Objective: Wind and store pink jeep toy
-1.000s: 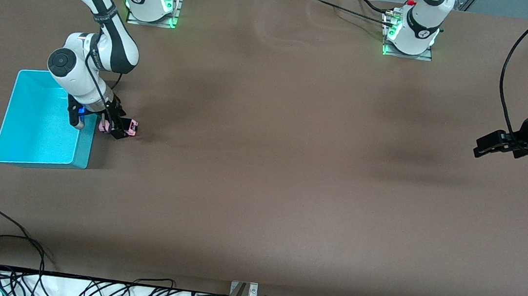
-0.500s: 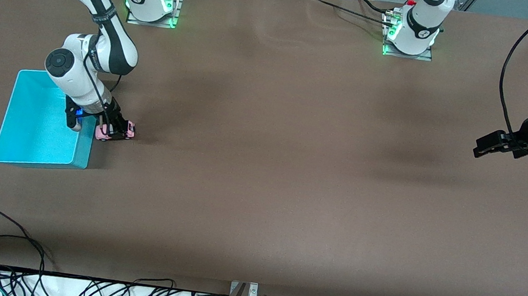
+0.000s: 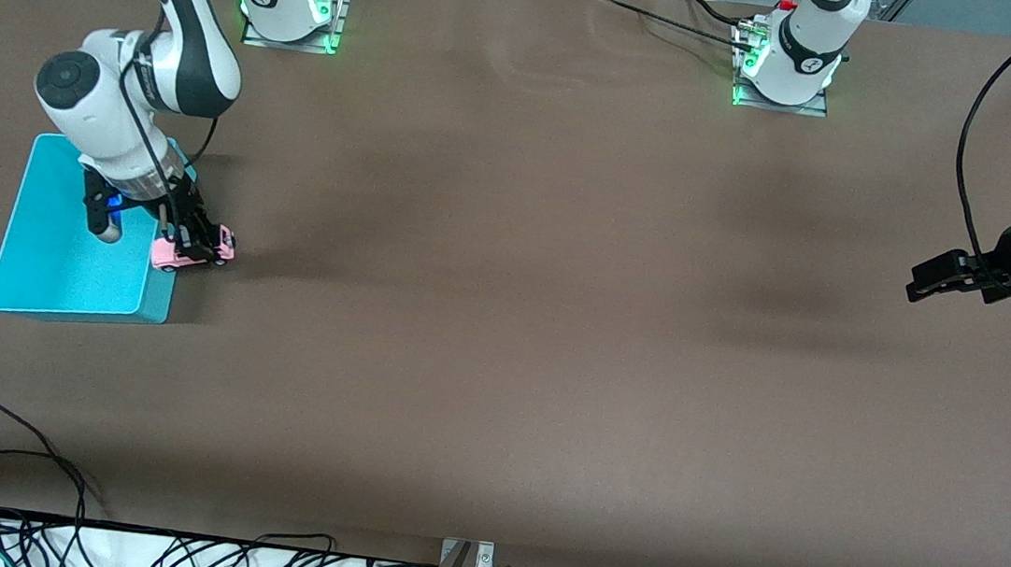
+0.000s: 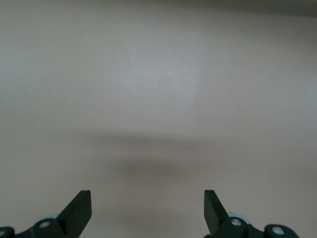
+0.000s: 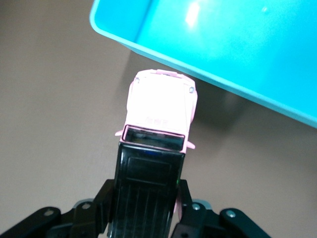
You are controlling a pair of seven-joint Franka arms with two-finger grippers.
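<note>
Right hand [image 3: 187, 243] grips boxy pink jeep toy [image 3: 192, 253] (glossy black roof).

Front view: high, facing both arm bases. Left wrist view: high over bare table [image 4: 158, 74]. Right wrist view: beside turquoise bin [image 5: 237, 44], shared with front view [image 3: 28, 271].
</note>
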